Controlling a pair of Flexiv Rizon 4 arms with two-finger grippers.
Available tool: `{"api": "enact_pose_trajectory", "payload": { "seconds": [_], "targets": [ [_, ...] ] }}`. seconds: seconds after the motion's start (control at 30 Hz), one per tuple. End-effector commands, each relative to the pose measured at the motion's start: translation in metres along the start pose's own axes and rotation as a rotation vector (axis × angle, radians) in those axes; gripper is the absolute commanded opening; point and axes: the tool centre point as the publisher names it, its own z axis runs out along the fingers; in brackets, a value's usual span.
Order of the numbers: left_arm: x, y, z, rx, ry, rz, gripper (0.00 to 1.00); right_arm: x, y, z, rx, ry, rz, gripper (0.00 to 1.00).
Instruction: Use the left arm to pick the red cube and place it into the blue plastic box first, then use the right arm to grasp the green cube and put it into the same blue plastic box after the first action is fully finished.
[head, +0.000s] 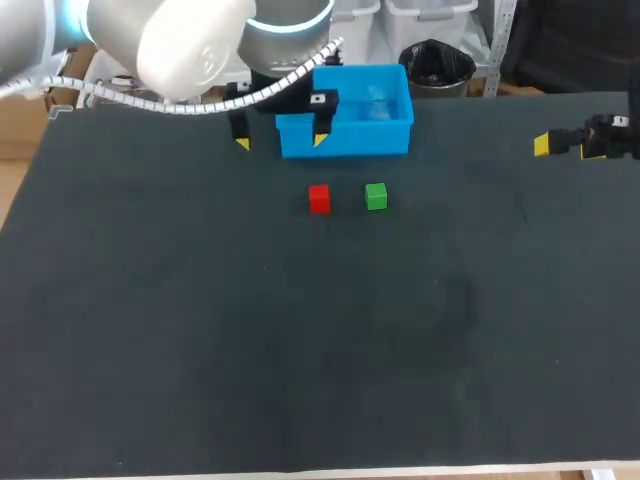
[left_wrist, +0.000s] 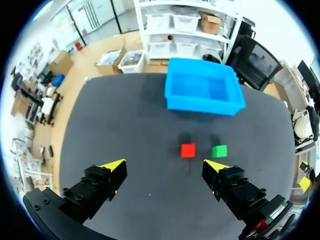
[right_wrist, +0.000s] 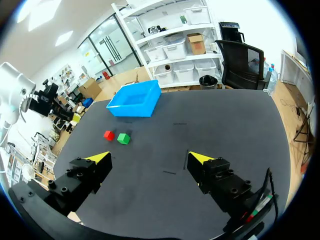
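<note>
At step one, not yet begun: nothing gripped, nothing in the box.

Seeing the small red cube (head: 319, 198) flat on the dark matte table (head: 300, 360), near the far middle. Just beside it, with a narrow gap, the small green cube (head: 376, 196). Both a short way in front of the open blue plastic box (head: 345, 137), touching neither it nor each other. No cube visible inside the box.

Left pincer (left_wrist: 165, 165): spread wide, pinching nothing. Hanging above the table, not touching anything. In the left wrist view, red cube ahead of the pincer and roughly between the two finger lines, a bit off-centre toward the finger on the green cube's side. Green cube just ahead of that finger's yellow tip. Box further ahead, beyond both cubes.

Right pincer (right_wrist: 150, 158): also spread, empty. Off at the table's right side, well apart from cubes and box.

Next move, as a judgement:
- Shift left pincer forward and centre it on the red cube, then descend.
- Mind the finger on the green side: narrow gap there, easy to nudge or trap the green cube. Probably safer to turn the wrist so the fingers close front to back rather than across the pair.
- Close on red only, lift clear, carry over the box wall, release inside.
- Hold the right arm off until red sits in the box.
</note>
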Motion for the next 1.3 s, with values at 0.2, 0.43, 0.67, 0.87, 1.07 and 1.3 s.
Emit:
{"api": "enact_pose_trajectory", "payload": {
  "seconds": [0.2,0.43,0.67,0.87,1.07,1.3],
  "targets": [
    [-0.012,-0.018,0.008,0.065,-0.009,0.004,1.00,0.000,0.000,0.000,0.002,0.001,0.000,1.00],
    [-0.015,-0.023,0.007,0.054,-0.022,0.015,1.00,0.000,0.000,0.000,0.002,0.001,0.000,1.00],
    [-0.015,-0.023,0.007,0.054,-0.022,0.015,1.00,0.000,0.000,0.000,0.002,0.001,0.000,1.00],
    [-0.015,-0.023,0.007,0.054,-0.022,0.015,1.00,0.000,0.000,0.000,0.002,0.001,0.000,1.00],
    [-0.015,-0.023,0.007,0.054,-0.022,0.015,1.00,0.000,0.000,0.000,0.002,0.001,0.000,1.00],
    [-0.018,-0.027,0.022,0.102,0.112,0.008,1.00,0.000,0.000,0.000,0.002,0.001,0.000,1.00]
  ]
}}
